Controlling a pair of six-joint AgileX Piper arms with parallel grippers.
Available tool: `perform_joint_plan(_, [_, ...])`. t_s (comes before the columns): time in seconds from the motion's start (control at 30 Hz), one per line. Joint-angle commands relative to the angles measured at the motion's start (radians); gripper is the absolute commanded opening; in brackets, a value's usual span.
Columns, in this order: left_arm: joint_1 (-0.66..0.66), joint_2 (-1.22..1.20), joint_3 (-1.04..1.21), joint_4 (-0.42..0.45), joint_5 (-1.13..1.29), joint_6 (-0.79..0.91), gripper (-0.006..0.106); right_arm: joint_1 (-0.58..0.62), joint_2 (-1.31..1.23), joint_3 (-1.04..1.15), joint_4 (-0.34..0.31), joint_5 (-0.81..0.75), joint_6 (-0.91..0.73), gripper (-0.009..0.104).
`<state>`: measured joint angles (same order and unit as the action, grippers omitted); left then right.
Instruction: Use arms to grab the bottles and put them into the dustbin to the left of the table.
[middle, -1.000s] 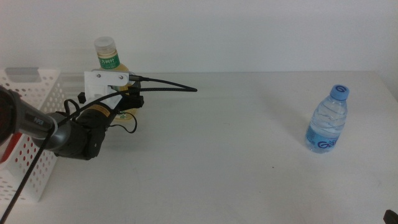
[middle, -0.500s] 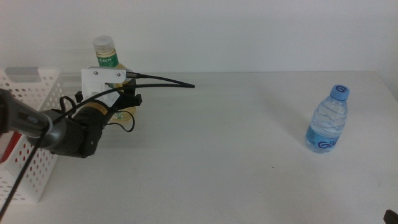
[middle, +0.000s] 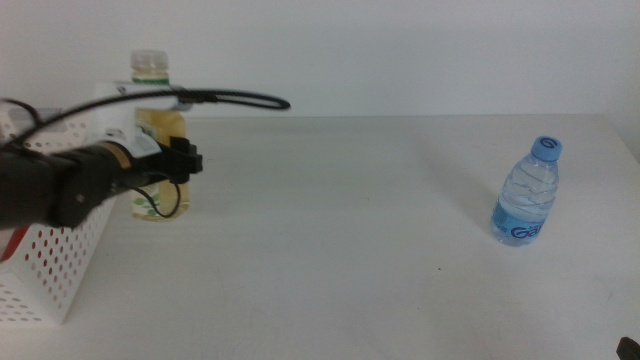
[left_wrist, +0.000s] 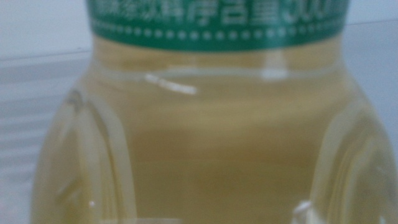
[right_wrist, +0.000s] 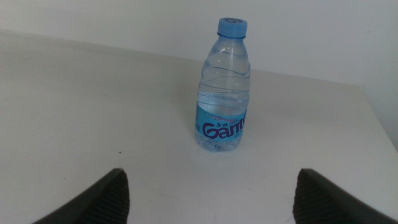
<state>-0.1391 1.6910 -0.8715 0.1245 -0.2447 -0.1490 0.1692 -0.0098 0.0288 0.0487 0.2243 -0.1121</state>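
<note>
The left gripper (middle: 180, 160) fingers pinch the yellow tea bottle (middle: 158, 135) beside the white dustbin (middle: 55, 270); the right gripper (right_wrist: 208, 196) fingers stand spread before the water bottle (right_wrist: 224, 87) on the desk (middle: 330, 230).

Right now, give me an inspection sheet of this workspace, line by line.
Surface: white table, bare between the bottles.
Job's things: tea bottle upright beside the dustbin; water bottle upright at the far right.
Clutter: nothing seen.
Grippers: left pincer at the tea bottle, jaws hidden; right pincer open, apart from the water bottle.
Cables: black cable arches over the left arm.
Surroundings: plain white wall.
</note>
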Motion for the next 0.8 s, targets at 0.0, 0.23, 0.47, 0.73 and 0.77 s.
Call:
perform_joint_plan(0.0, [-0.009,-0.149,-0.032,0.021,0.032,-0.054,0.009,-0.005,-0.027,-0.008,-0.009,-0.07,-0.007,0.07])
perform_joint_plan(0.23, [-0.01,-0.371,-0.032,0.009,0.302,-0.086,0.009,-0.005,-0.027,-0.008,-0.009,-0.07,-0.007,0.07])
perform_joint_plan(0.47, [-0.008,-0.544,-0.037,-0.026,0.542,-0.093,0.009,-0.005,-0.027,-0.008,-0.009,-0.07,-0.007,0.07])
perform_joint_plan(0.73, [0.01,-0.544,-0.185,-0.003,0.924,-0.029,0.002,-0.005,-0.027,-0.008,-0.009,-0.07,-0.007,0.07])
perform_joint_plan(0.77, [0.018,-0.536,-0.208,-0.012,0.963,-0.011,0.0,-0.005,-0.027,-0.008,-0.009,-0.07,-0.007,0.07])
